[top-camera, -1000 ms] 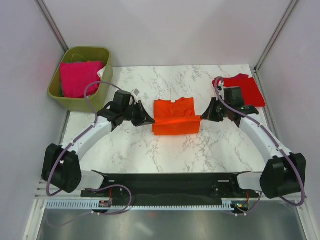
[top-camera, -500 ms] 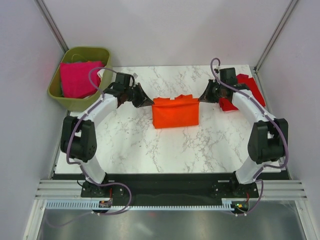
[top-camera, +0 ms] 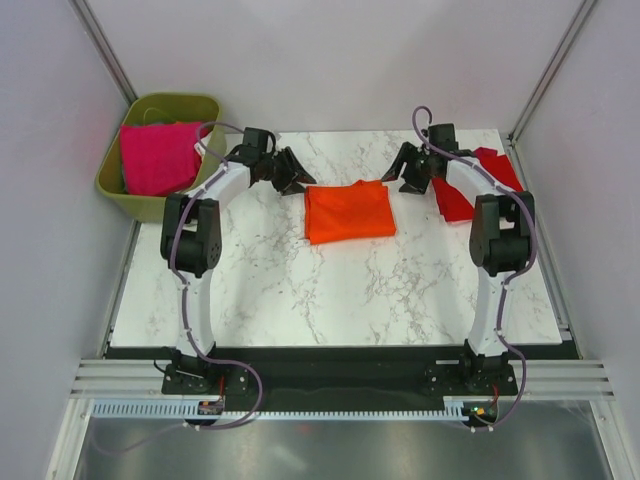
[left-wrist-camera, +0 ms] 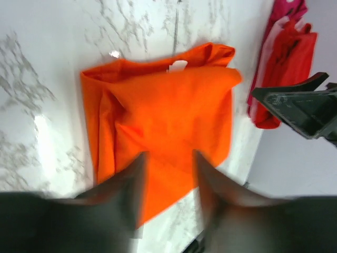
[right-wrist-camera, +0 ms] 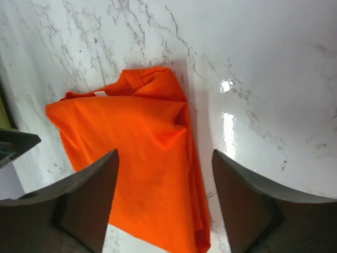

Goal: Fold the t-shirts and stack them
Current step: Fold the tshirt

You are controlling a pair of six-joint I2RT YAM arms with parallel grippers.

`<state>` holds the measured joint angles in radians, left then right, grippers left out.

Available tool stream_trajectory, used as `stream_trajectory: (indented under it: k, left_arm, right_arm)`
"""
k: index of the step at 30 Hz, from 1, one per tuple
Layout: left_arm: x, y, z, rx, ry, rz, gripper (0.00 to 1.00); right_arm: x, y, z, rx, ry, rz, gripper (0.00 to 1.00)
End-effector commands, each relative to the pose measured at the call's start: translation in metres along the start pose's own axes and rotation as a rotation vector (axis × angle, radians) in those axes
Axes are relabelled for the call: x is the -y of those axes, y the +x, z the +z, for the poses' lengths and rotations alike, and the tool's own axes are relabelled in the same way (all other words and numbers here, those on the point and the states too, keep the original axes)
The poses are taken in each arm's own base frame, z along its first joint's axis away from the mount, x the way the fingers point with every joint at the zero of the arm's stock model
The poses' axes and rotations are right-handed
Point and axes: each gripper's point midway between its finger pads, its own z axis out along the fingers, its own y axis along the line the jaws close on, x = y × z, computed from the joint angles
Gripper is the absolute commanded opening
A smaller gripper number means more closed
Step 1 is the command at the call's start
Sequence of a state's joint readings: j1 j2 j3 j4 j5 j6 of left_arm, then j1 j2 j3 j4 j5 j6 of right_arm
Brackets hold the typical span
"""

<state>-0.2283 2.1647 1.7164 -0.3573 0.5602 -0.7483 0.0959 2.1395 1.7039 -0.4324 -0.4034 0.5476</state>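
Orange t-shirt (top-camera: 348, 210) sits folded near the table's (top-camera: 300, 290) middle, with the left gripper (top-camera: 299, 183) and right gripper (top-camera: 397, 176) just beside its far corners. Left wrist view: jaws apart, empty, over the cloth. Right wrist view: same deal, and imo that rumpled top layer could snag a finger and flop open.

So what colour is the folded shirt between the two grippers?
The folded shirt is bright orange, seen best in the left wrist view.
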Motion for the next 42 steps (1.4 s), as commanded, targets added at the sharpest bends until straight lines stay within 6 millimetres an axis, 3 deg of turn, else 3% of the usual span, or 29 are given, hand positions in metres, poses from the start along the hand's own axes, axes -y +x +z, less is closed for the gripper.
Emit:
stream_trajectory:
  k: [1, 3, 5, 6, 7, 11, 12, 16, 29, 42]
  left_arm:
    - [0.010, -0.019, 0.005, 0.018, 0.039, 0.025, 0.68]
    - [0.007, -0.021, 0.005, 0.035, 0.022, 0.043, 0.85]
    - [0.008, -0.022, -0.002, 0.050, 0.013, 0.065, 0.88]
    - [0.002, -0.017, -0.003, 0.052, -0.008, 0.064, 0.88]
    - [0.000, -0.014, -0.004, 0.054, -0.019, 0.079, 0.88]
    - [-0.008, -0.004, -0.018, 0.095, -0.061, 0.111, 0.86]
    - [-0.019, 0.004, -0.016, 0.088, -0.082, 0.103, 0.85]
    - [-0.028, 0.011, -0.010, 0.091, -0.098, 0.109, 0.80]
    - [-0.051, 0.011, 0.028, 0.066, -0.133, 0.063, 0.72]
    - [-0.047, -0.006, 0.041, 0.072, -0.133, 0.064, 0.63]
  right_arm:
    - [-0.009, -0.031, -0.005, 0.106, -0.013, -0.031, 0.83]
    - [-0.009, -0.034, -0.011, 0.140, -0.010, -0.067, 0.85]
    - [-0.015, -0.037, -0.020, 0.173, -0.030, -0.096, 0.85]
    - [-0.007, -0.027, -0.018, 0.158, -0.021, -0.099, 0.83]
    - [-0.011, -0.027, -0.021, 0.174, -0.043, -0.116, 0.82]
    - [-0.001, -0.004, -0.010, 0.110, -0.062, -0.130, 0.68]
    - [0.002, -0.002, -0.006, 0.101, -0.057, -0.127, 0.66]
    - [0.015, 0.008, 0.007, 0.072, -0.042, -0.123, 0.59]
    - [0.024, 0.011, 0.047, 0.038, -0.044, -0.119, 0.53]
    - [0.011, 0.000, 0.071, 0.049, -0.087, -0.125, 0.53]
